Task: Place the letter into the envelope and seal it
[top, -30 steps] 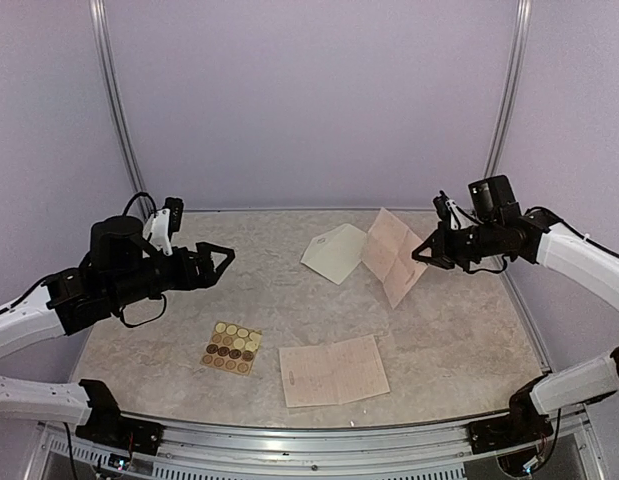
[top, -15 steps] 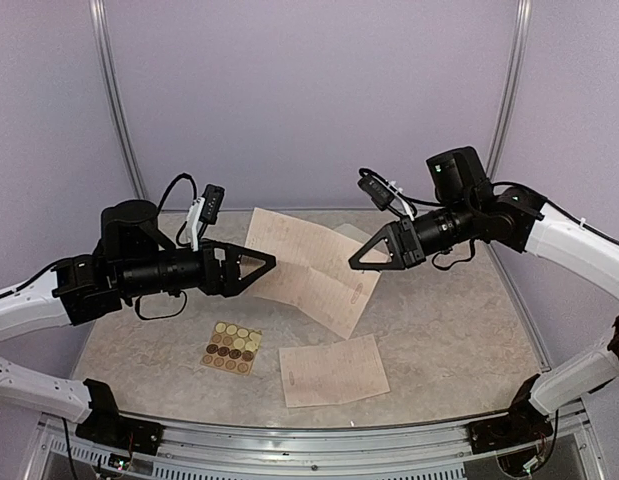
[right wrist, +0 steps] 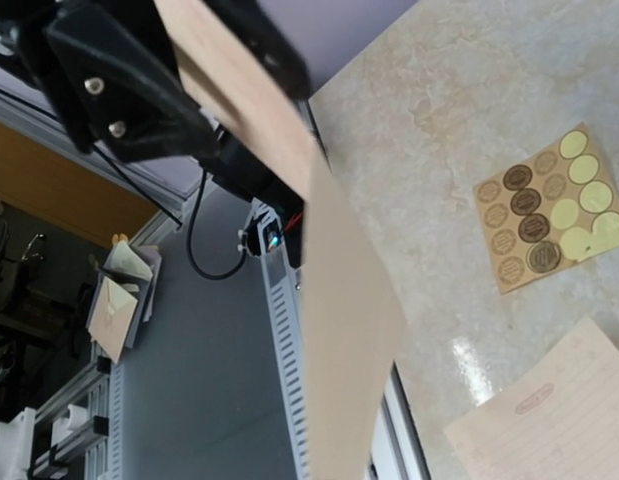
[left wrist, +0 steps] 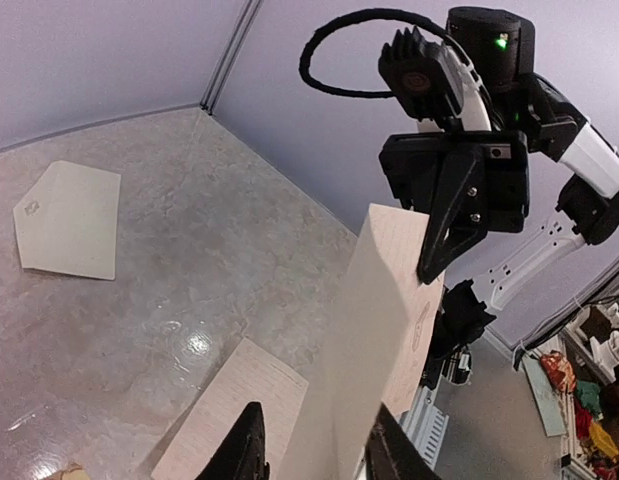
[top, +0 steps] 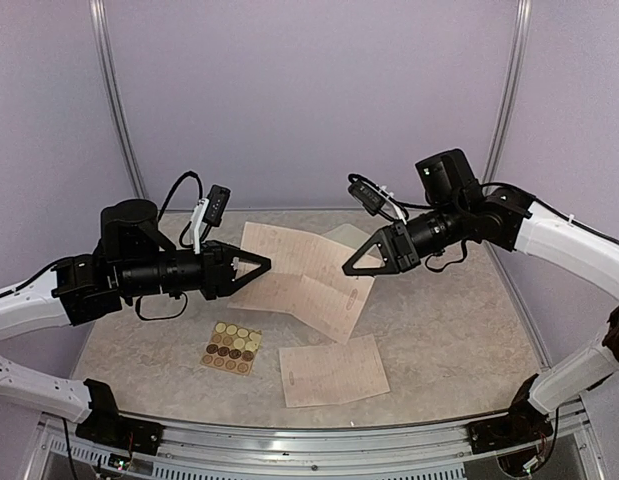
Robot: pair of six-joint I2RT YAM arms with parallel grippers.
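A pinkish handwritten letter (top: 304, 280) hangs in the air over the middle of the table, stretched between both arms. My right gripper (top: 351, 268) is shut on its right edge; the left wrist view shows those fingers (left wrist: 434, 255) pinching the sheet (left wrist: 374, 300). My left gripper (top: 259, 264) reaches the sheet's left edge. Its jaws stand a little apart, one on each side of the paper (left wrist: 319, 450). The cream envelope (top: 347, 238) lies flat at the back, mostly hidden behind the letter, and shows whole in the left wrist view (left wrist: 69, 220).
A second handwritten sheet (top: 334, 370) lies flat near the front edge. A tan card of round stickers (top: 231, 347) sits to its left, also seen from the right wrist (right wrist: 554, 205). Metal frame posts stand at the back corners.
The right arm swung left and carried the letter from the back right to the middle. The left arm reached in, and its jaws narrowed around the sheet's left edge.
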